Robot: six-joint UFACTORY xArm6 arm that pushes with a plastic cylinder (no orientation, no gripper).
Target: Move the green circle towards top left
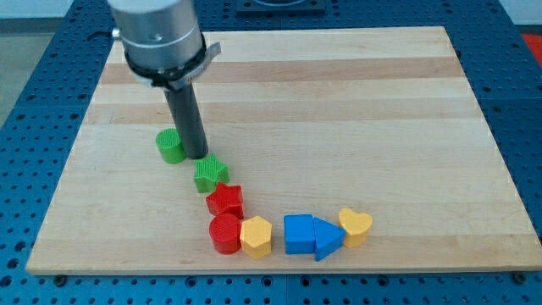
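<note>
The green circle (170, 146) sits on the left half of the table (356, 102), roughly midway between the table's top and bottom edges and closer to the left edge than to the centre. My tip (198, 156) is down on the table just beside it, on the side facing the right edge, touching it or very nearly so; I cannot tell which. I carry no claw, only this straight dark rod, so nothing about opening or closing shows.

Just below my tip, toward the bottom edge, lies the green star (210, 174), close to the rod's end. Below that comes the red star (226, 201), touching or almost touching the green one. Further toward the bottom edge stands the red cylinder (225, 233), with the yellow hexagon (257, 236) pressed against its right side.

A short gap to the right, near the bottom edge around the table's middle, the blue square (298, 234) abuts the blue triangle (328, 238), and the yellow heart (356, 226) rests against the triangle's right point.
</note>
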